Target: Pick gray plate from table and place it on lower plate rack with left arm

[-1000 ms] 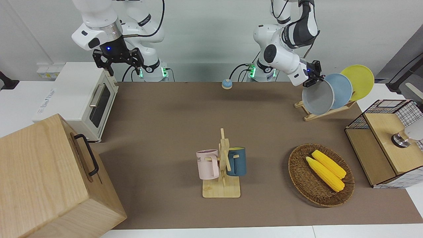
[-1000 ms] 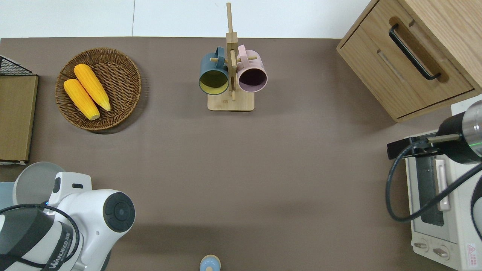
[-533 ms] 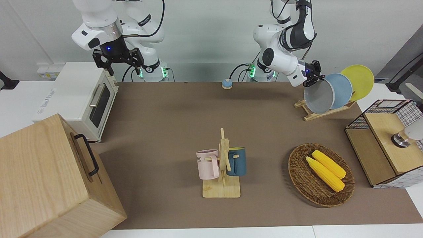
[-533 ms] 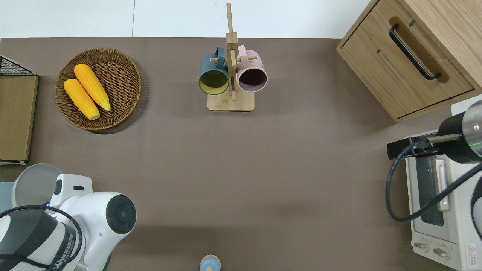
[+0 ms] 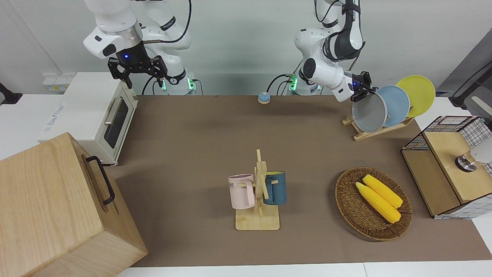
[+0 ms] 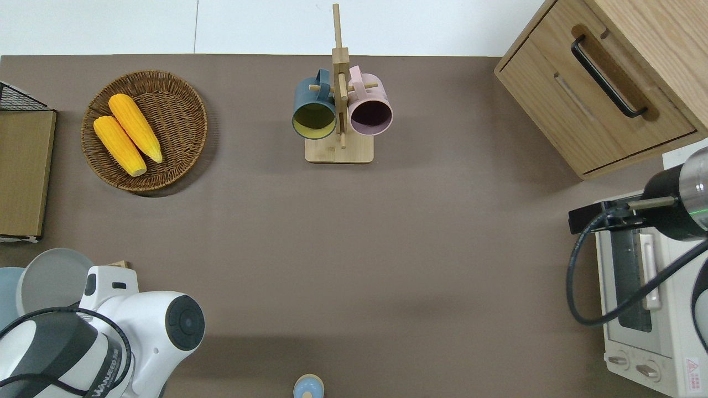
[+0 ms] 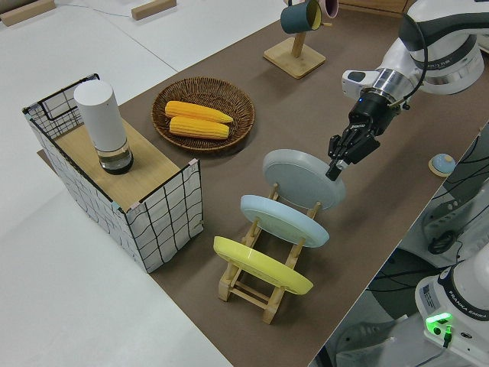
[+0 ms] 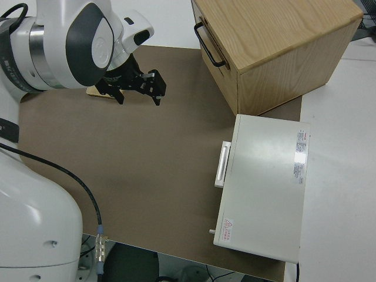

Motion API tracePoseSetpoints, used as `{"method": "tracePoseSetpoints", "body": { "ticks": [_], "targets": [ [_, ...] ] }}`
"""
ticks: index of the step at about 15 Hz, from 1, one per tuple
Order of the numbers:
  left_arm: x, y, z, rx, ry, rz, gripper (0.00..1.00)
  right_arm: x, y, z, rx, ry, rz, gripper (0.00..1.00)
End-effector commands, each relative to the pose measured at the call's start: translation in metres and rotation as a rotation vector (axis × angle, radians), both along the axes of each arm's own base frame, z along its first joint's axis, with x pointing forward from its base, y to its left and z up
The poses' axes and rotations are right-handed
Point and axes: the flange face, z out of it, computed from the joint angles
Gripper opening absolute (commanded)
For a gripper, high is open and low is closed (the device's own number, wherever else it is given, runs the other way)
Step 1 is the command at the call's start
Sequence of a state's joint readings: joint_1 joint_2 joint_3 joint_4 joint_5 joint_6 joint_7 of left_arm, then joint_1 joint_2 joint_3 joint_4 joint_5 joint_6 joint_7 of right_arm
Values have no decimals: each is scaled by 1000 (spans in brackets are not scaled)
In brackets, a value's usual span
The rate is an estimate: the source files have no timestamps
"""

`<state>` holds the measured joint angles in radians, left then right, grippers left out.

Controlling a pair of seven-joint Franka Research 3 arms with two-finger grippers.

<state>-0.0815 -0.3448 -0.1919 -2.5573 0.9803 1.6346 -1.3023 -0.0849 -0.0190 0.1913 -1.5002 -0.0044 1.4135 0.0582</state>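
Observation:
The gray plate (image 5: 369,113) stands tilted in the low end slot of the lower plate rack (image 5: 378,130), beside the sky-blue plate (image 5: 398,103). It also shows in the left side view (image 7: 302,180) and the overhead view (image 6: 50,276). My left gripper (image 5: 360,94) is at the plate's upper rim and is shut on it, as the left side view (image 7: 334,170) shows. My right gripper (image 5: 136,73) is open and parked.
A yellow plate (image 5: 417,94) fills the rack's high slot. A wicker basket (image 5: 346,200) with two corn cobs and a wire crate (image 5: 449,165) stand near the rack. A mug tree (image 5: 259,192), a toaster oven (image 5: 92,115) and a wooden cabinet (image 5: 57,207) lie toward the right arm's end.
My left gripper and the gray plate have shifted slightly, the plate settling closer against the sky-blue plate in the rack. The left arm's elbow has shifted slightly. The right arm has not moved.

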Motion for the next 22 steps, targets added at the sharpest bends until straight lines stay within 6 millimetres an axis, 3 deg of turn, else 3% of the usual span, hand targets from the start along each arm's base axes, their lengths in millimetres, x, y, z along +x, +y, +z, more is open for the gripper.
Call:
{"method": "tracePoseSetpoints", "body": {
  "ticks": [1,7,8,9,12,14,18,22],
  "targets": [
    [-5,-3,-8,0,-27,-19,0,-3,1,3,6,7,0,990],
    [-1,-5,-18,-23,-34,-23,0,-3,1,3,6,7,0,990],
    [-1,-3,-19,-25,-26,-23,55,-2,0,3,6,7,0,990],
    [0,-3,-18,-27,-22,-23,201,-2,0,3,6,7,0,990],
    [0,-1,-19,-32,-2,-28,444,-3,1,3,6,7,0,987],
    [1,-2,-19,-31,-2,-31,991,-2,0,3,6,5,0,987],
    [6,-6,-19,-35,30,-52,995,-3,1,3,6,7,0,990],
    [21,-12,5,-108,75,-62,995,-2,0,3,6,7,-2,987]
  ]
}}
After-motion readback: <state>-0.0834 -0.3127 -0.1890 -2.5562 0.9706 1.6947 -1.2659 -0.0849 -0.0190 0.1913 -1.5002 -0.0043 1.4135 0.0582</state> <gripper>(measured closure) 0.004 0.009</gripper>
